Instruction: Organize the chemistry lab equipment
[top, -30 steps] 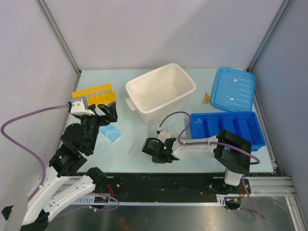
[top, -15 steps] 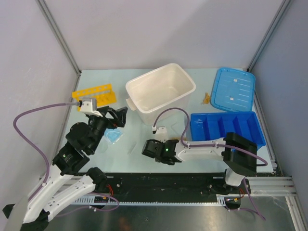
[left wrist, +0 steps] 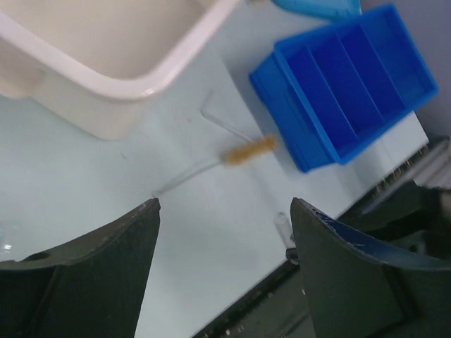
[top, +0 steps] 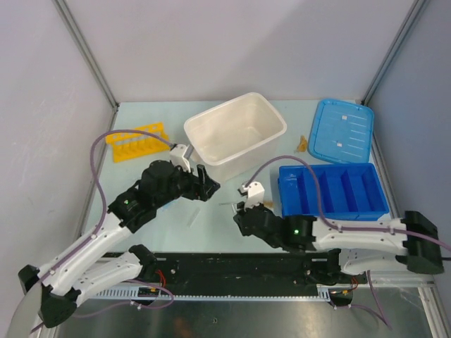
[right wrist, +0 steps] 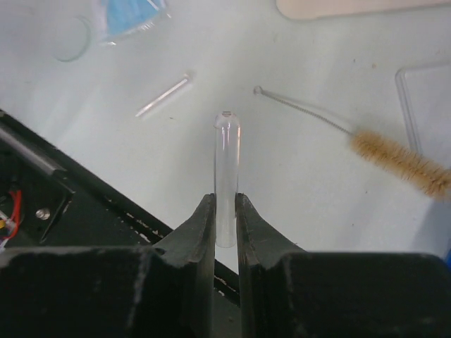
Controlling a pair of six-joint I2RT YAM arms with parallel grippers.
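My right gripper (right wrist: pixel 225 204) is shut on a short clear tube (right wrist: pixel 226 151) and holds it well above the table near the front edge (top: pixel 244 215). The wire brush with tan bristles (right wrist: pixel 400 163) lies to its right; it also shows ahead in the left wrist view (left wrist: pixel 250 149). My left gripper (left wrist: pixel 225 204) is open and empty, hovering in front of the white tub (top: pixel 208 187). A thinner clear tube (right wrist: pixel 163 96) lies on the table. The pale blue square piece (right wrist: pixel 130 17) is beyond it. The yellow rack (top: pixel 136 143) stands far left. The amber piece (top: pixel 301 144) lies by the lid.
The big white tub (top: pixel 235 134) stands at the back centre and the blue lid (top: pixel 342 129) at the back right. The blue divided tray (top: pixel 331 189) sits right of the right gripper. A clear round disc (right wrist: pixel 70 39) and a clear square plate (right wrist: pixel 430 91) lie on the table.
My left arm has swung right, away from the yellow rack and the blue piece, to the front of the tub. My right gripper has shifted slightly right, its arm now stretched along the near edge.
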